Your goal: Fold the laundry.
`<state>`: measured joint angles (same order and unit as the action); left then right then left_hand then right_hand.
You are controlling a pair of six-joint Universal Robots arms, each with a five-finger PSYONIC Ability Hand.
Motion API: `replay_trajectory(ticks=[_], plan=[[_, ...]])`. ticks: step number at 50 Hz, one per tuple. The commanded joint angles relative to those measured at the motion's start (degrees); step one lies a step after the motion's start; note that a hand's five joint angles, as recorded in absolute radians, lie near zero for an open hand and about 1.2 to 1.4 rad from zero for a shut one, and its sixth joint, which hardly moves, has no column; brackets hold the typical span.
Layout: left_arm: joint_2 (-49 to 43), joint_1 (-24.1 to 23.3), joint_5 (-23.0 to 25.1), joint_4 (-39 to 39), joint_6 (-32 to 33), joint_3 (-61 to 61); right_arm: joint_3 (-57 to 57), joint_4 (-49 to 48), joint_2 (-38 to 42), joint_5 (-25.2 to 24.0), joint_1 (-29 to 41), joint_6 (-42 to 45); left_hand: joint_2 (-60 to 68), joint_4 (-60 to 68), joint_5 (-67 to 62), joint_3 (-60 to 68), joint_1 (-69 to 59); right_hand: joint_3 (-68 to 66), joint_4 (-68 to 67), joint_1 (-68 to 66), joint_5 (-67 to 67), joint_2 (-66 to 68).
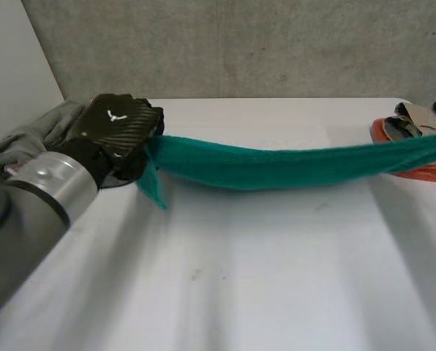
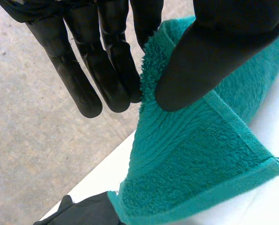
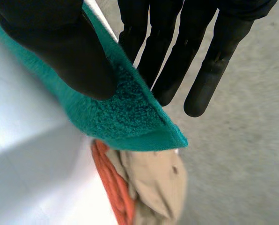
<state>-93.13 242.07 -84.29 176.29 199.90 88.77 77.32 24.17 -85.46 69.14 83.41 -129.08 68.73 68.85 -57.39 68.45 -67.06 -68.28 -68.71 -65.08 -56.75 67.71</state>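
A teal towel (image 1: 276,167) hung as a sagging barrier across the middle of the frame, from the left robot hand (image 1: 119,128) at upper left to the right edge. Below it the white worktop (image 1: 262,278) lay bare across the lower frame. Grey clothes (image 1: 35,135) crowded the left edge, an orange and beige heap (image 1: 417,117) the upper right. A concrete wall (image 1: 240,44) closed the top.

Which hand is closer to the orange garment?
Right. The right hand pinches the teal towel by its end just above the orange garment; the left hand pinches the other end across the table, beside grey clothes.
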Motion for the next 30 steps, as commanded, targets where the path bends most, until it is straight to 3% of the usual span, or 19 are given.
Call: replay_trajectory(ticks=[1, 5, 10, 16, 19, 24, 28, 30], plan=[[-1.87, -0.02, 0.01, -7.54, 0.14, -1.85, 2.74, 6.86, -4.1, 0.64, -0.89, 7.87, 11.27, 11.15, -12.61, 11.55, -12.94, -11.72, -11.29, -14.92, -13.25, 12.29], [-10.1, -0.11, -0.52, -7.37, 2.5, -1.93, 4.15, 6.68, 0.54, 3.71, 3.33, 9.11, 11.27, 11.15, -12.61, 11.55, -12.94, -11.72, -11.29, -14.92, -13.25, 12.29], [-19.7, -0.11, -0.61, -5.96, 6.72, -5.53, 0.13, 3.97, 13.8, 10.82, 8.95, 9.28, 11.27, 11.15, -12.61, 11.55, -12.94, -11.72, -11.29, -14.92, -13.25, 12.29], [-29.63, 0.6, -0.61, -1.93, 12.43, -19.99, -9.37, -5.34, 22.43, 15.93, 10.63, 8.49, 11.27, 11.15, -12.61, 11.55, -12.94, -11.72, -11.29, -14.92, -13.25, 12.29], [-31.58, 0.68, -0.61, 0.8, 13.67, -27.57, -15.69, -13.16, 25.07, 17.16, 11.51, 7.79, 11.27, 11.15, -12.61, 11.55, -12.94, -11.72, -11.29, -14.92, -13.25, 12.29], [-33.34, 0.77, -0.52, 12.74, 14.2, -45.86, -22.73, -31.87, 24.9, 17.43, 14.05, 2.0, 11.27, 11.15, -12.61, 11.55, -12.94, -11.72, -11.29, -14.92, -13.25, 12.29], [-32.55, 0.77, -0.79, 21.71, 13.85, -50.62, -21.61, -50.22, 21.14, 19.45, 14.59, -4.76, 11.27, 11.15, -12.61, 11.55, -12.94, -11.72, -11.29, -14.92, -13.25, 12.29], [-32.46, 0.86, -0.79, 24.78, 13.67, -49.84, -20.11, -53.07, 19.72, 19.8, 14.59, -6.09, 11.27, 11.15, -12.61, 11.55, -12.94, -11.72, -11.29, -14.92, -13.25, 12.29]])
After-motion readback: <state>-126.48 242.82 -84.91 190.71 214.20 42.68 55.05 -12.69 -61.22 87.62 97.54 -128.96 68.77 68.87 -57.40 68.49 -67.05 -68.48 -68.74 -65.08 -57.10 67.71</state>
